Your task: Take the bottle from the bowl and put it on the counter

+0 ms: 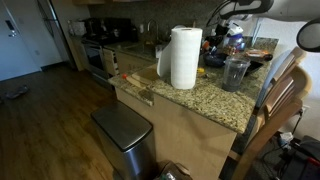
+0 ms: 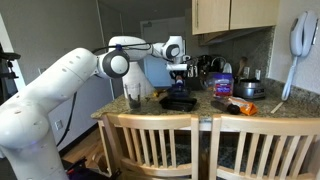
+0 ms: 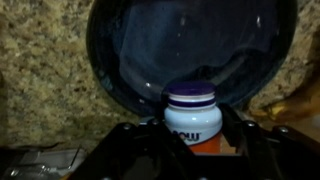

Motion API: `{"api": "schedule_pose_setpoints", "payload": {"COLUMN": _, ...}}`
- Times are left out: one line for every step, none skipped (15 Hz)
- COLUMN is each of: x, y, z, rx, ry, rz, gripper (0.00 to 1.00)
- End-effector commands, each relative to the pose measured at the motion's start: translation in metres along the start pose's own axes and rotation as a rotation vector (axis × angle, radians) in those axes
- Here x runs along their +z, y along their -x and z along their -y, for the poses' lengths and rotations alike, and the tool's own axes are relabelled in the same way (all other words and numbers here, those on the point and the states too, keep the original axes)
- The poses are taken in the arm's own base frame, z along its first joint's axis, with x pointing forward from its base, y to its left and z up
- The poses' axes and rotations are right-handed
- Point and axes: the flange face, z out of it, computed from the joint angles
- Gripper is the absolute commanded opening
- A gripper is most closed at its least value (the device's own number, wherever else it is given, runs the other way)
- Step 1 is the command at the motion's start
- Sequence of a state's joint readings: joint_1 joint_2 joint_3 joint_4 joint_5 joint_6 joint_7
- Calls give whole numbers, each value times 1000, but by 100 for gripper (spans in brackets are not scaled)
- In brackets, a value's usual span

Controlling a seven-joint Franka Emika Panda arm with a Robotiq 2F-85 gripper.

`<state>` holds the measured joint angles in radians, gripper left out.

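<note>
In the wrist view a white bottle (image 3: 192,115) with a purple cap and an orange label sits between my gripper's (image 3: 192,136) two black fingers. They press against its sides, so the gripper is shut on it. Behind it lies the dark round bowl (image 3: 190,45), which looks empty, on the speckled granite counter (image 3: 40,70). In an exterior view the gripper (image 2: 181,74) hangs just above the black bowl (image 2: 180,101) on the counter (image 2: 275,108). The bottle is too small to make out there.
A paper towel roll (image 1: 184,57) and a clear plastic cup (image 1: 235,72) stand on the counter (image 1: 205,97). A purple container (image 2: 222,84), a pot (image 2: 248,88) and a snack bag (image 2: 235,105) lie beside the bowl. Wooden chairs (image 2: 160,145) line the counter's edge. A trash can (image 1: 125,130) stands on the floor.
</note>
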<state>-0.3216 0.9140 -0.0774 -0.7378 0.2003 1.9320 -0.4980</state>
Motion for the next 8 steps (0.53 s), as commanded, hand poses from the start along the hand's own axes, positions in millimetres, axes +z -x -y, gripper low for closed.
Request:
{"api": "schedule_pose_setpoints", "payload": {"x": -46, "y": -13, "z": 3, "rx": 27, "ry": 36, "rz": -118, "gripper": 31}}
{"api": "schedule_pose_setpoints", "payload": {"x": -58, "y": -13, "z": 5, "rx": 30, "ry": 53, "rz": -108, "gripper": 31}}
{"api": "schedule_pose_setpoints", "payload": {"x": -71, "y": -11, "z": 7, "rx": 23, "ry": 61, "rz": -80, "gripper": 31}}
{"api": "schedule_pose_setpoints", "payload": {"x": -86, "y": -4, "z": 10, "rx": 19, "ry": 52, "rz": -14, "gripper": 31}}
{"api": "schedule_pose_setpoints", "payload": {"x": -99, "y": 4, "z": 12, "rx": 2, "ry": 47, "rz": 65, "gripper": 31}}
{"api": "schedule_pose_setpoints", "payload": {"x": -112, "y": 12, "z": 17, "rx": -12, "ry": 27, "rz": 116, "gripper": 31}}
{"api": "schedule_pose_setpoints", "payload": {"x": -125, "y": 21, "z": 20, "rx": -21, "ry": 14, "rz": 177, "gripper": 31}}
{"api": "schedule_pose_setpoints", "payload": {"x": -139, "y": 30, "z": 23, "rx": -30, "ry": -2, "rz": 236, "gripper": 31}}
